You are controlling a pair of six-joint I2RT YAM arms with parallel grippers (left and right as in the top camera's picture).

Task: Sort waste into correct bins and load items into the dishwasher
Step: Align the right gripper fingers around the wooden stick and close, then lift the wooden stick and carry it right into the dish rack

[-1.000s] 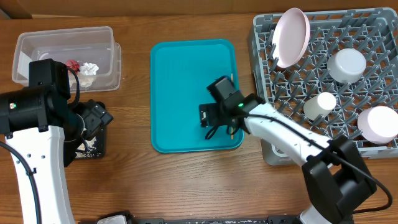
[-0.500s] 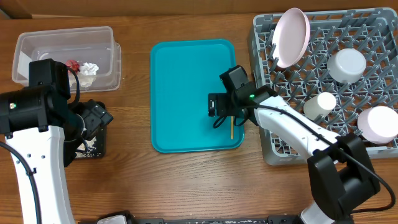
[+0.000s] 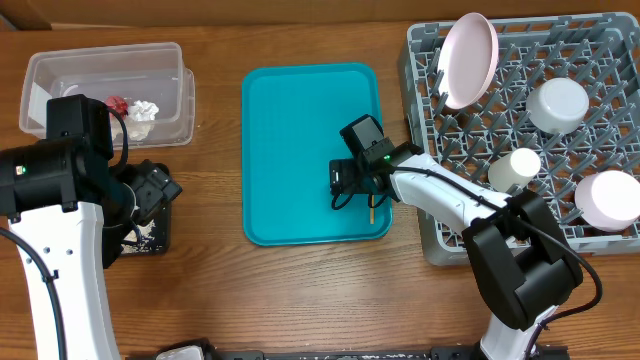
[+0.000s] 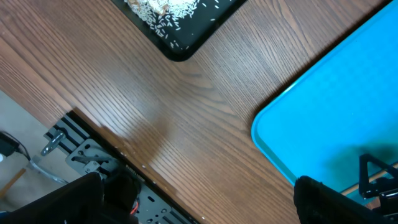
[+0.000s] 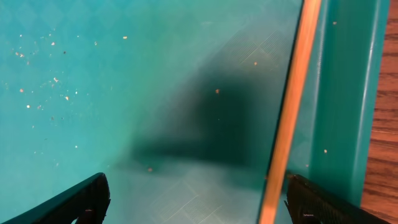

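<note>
My right gripper (image 3: 352,185) hangs low over the right side of the teal tray (image 3: 300,120), jaws open. The thin wooden stick (image 5: 289,118) lies along the tray's right rim, between the fingers and close to the right fingertip (image 5: 317,202); a short piece of the stick (image 3: 372,208) shows from overhead. My left gripper (image 3: 155,190) is open and empty above the black tray (image 4: 180,25), which holds rice crumbs. The clear tub (image 3: 60,70) holds the red wrapper (image 3: 117,104) and white napkin (image 3: 146,110). The grey rack (image 3: 430,140) carries the plate (image 3: 468,58), a bowl (image 3: 558,104), the cup (image 3: 515,168) and the pink bowl (image 3: 606,198).
The teal tray's floor carries only fine crumbs (image 5: 37,81) and the stick. The rack stands just to the right of the tray. The left arm covers most of the black tray (image 3: 150,240). Bare wood (image 4: 155,118) lies between the black tray and the teal tray.
My right gripper moved down over the tray's right side and now stands around the stick, its jaws slightly narrower. The left arm has not moved.
</note>
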